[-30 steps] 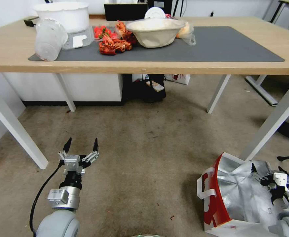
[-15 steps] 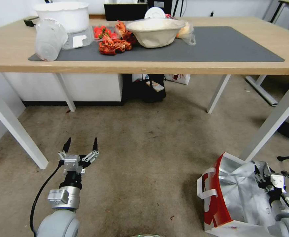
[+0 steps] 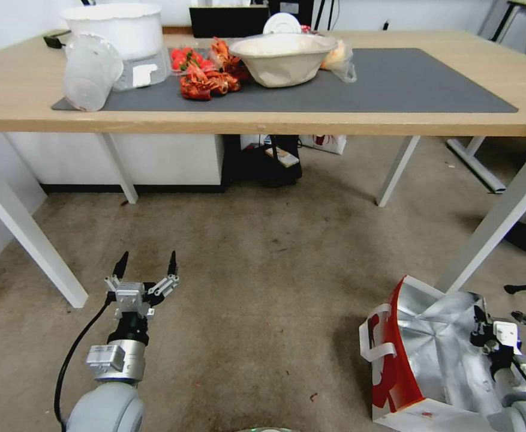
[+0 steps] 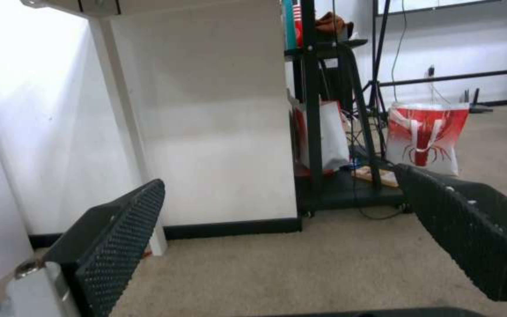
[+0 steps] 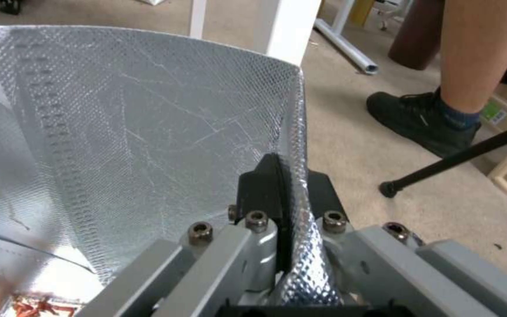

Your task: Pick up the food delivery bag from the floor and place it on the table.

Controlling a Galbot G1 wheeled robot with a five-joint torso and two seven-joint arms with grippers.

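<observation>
The right gripper (image 3: pixel 484 327) is shifting rightward, now clamping the foil rim of the food delivery bag (image 3: pixel 430 360), which is sitting on the floor (image 3: pixel 263 288); lifting seems imminent. The left gripper (image 3: pixel 147 267) is idling open.

The left gripper (image 4: pixel 283 220) hangs low over the floor (image 4: pixel 300 264), its two black ribbed fingers (image 4: pixel 119 237) spread wide with nothing between them. Past them a white panel (image 4: pixel 207 123) stands on a dark skirting strip, with a white table leg (image 4: pixel 126 123) rising in front of the panel. Beside the panel is a black wheeled stand (image 4: pixel 330 145) trailing cables, a white bag leaning against it. Beyond the stand, farther from the panel, a red-and-white bag (image 4: pixel 427 136) with a crayfish print and white handles sits on the floor.
</observation>
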